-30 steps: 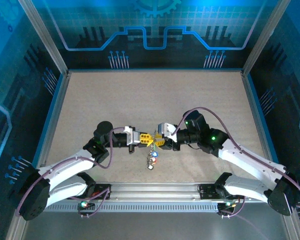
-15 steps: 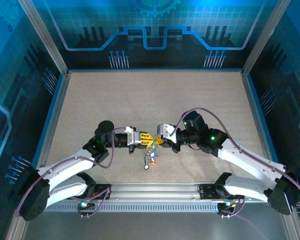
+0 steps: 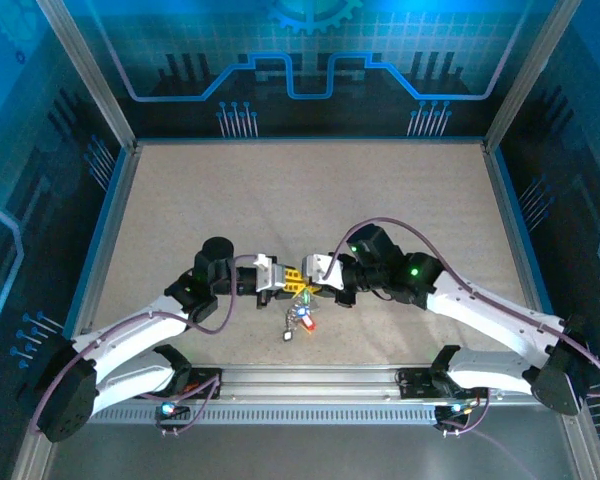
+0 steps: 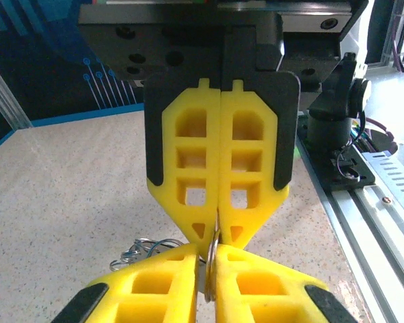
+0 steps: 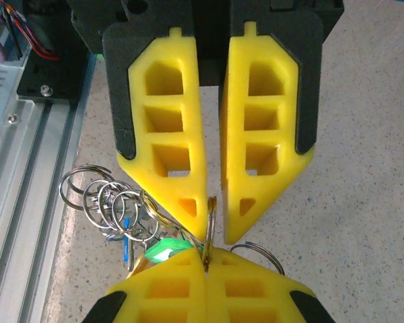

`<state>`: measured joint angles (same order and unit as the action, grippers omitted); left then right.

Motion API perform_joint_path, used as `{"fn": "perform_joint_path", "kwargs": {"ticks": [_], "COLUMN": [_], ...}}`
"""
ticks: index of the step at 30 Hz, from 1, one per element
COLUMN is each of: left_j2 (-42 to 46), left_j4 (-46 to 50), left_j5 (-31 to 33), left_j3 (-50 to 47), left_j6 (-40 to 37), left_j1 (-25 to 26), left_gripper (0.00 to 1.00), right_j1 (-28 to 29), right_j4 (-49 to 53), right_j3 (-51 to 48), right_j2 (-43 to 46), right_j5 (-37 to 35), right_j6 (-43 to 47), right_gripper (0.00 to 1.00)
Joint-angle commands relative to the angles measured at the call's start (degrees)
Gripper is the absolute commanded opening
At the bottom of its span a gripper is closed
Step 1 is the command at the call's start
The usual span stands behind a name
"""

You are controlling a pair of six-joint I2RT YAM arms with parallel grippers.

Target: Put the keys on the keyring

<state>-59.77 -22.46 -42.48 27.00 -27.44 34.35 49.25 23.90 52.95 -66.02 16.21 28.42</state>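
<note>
Watching both claws meet tip to tip over the middle of the counter. Only the right claw (image 3: 320, 288) pinches the thin keyring (image 5: 209, 222) edge-on. The keys (image 3: 298, 320) bunch at 6 o'clock of the tips. Risk: fingertip-only hold. Any twist or out-of-sync pull probably slips the ring, and the bunch drops.

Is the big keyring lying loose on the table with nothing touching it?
No, the keyring stands edge-on, pinched between the tips of the right fingers.
</note>
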Motion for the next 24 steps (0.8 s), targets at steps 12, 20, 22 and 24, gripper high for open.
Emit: {"fn": "perform_joint_path", "kwargs": {"ticks": [12,20,22,24], "left_j2": [0.8,-0.4,-0.6,-0.8], "left_j4": [-7.1,-17.3,-19.0,-20.0], "left_j5": [-0.9,-3.4,-3.6,-3.7], "left_j3": [0.3,-2.0,-2.4,-2.6], "left_j6": [3.9,8.4,9.2,9.5], "left_j1": [0.1,-0.7,-0.8,-0.8], "left_gripper": [0.00,0.00,0.00,0.00], "right_j1": [-0.8,-2.2,-2.3,-2.3], "right_j4": [-3.2,-6.4,-6.8,-7.4], "right_j3": [-1.5,-5.5,-5.8,-6.0], "right_j2": [3.6,6.3,6.3,6.3], "right_j5": [2.5,4.1,4.2,4.6], "right_j6": [-0.3,-2.6,-2.8,-3.1], "right_gripper": [0.17,0.18,0.17,0.17]}}
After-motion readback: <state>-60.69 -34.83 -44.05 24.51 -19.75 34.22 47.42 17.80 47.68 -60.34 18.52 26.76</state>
